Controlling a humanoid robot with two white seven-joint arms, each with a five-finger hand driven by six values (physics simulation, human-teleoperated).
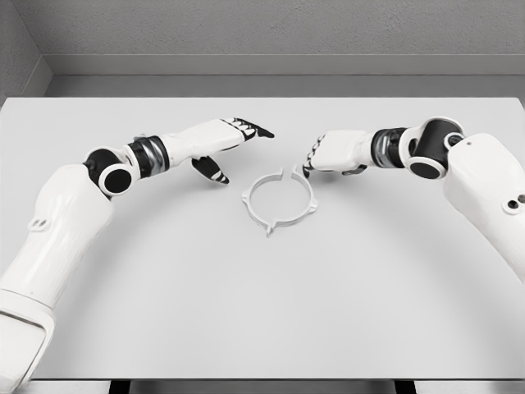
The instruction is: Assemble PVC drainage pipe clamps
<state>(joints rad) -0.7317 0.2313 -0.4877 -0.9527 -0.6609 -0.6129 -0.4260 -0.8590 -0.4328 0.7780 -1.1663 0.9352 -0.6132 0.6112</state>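
A white ring-shaped pipe clamp [279, 201] lies flat on the white table [164, 312], near the middle. It shows small tabs around its rim and a gap at its top. My left hand [234, 144] hovers up and to the left of the ring, fingers stretched out and thumb hanging down, holding nothing. My right hand [316, 160] reaches in from the right. Its curled fingertips [308, 168] sit at the ring's upper right edge, close to or touching it; I cannot tell which.
The table's far edge meets a grey wall at the back. Both white forearms lie low over the tabletop on either side of the ring.
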